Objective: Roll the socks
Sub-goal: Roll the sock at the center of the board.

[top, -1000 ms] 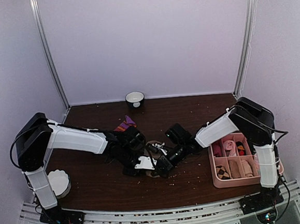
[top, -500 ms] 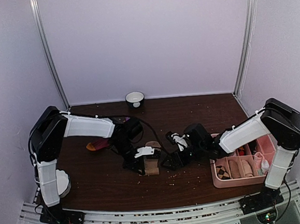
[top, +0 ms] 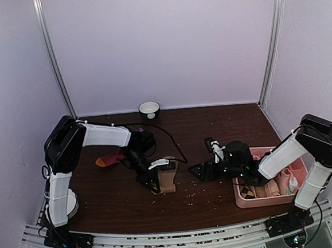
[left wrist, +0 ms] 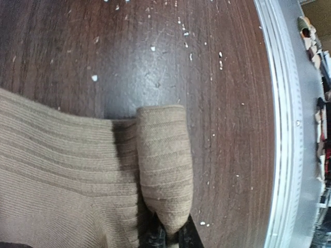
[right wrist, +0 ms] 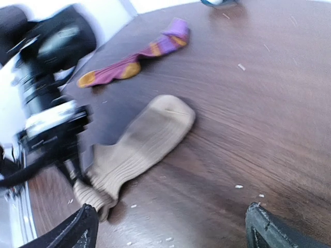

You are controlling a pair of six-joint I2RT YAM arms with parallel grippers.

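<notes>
The tan sock (top: pixel 167 181) lies on the dark wooden table near the middle; it also shows in the left wrist view (left wrist: pixel 62 175) and the right wrist view (right wrist: pixel 139 144). My left gripper (top: pixel 157 181) is shut on a folded end of the tan sock (left wrist: pixel 164 160), which sticks out between the jaws (left wrist: pixel 173 235). The dark red sock (top: pixel 109 160) with its purple cuff and orange toe lies flat to the left, behind the left arm (right wrist: pixel 129 62). My right gripper (top: pixel 197 171) stands open to the right of the tan sock, nothing between its fingers (right wrist: pixel 173 232).
A pink divided tray (top: pixel 238 192) with small rolled socks stands at the right, under the right arm. A white-rimmed bowl (top: pixel 149 109) sits at the back wall. A white round object (top: pixel 67 202) lies near the left arm's base. Crumbs dot the table.
My right gripper has opened and drawn back to the right, away from the tan sock. The left arm has shifted, still gripping the sock.
</notes>
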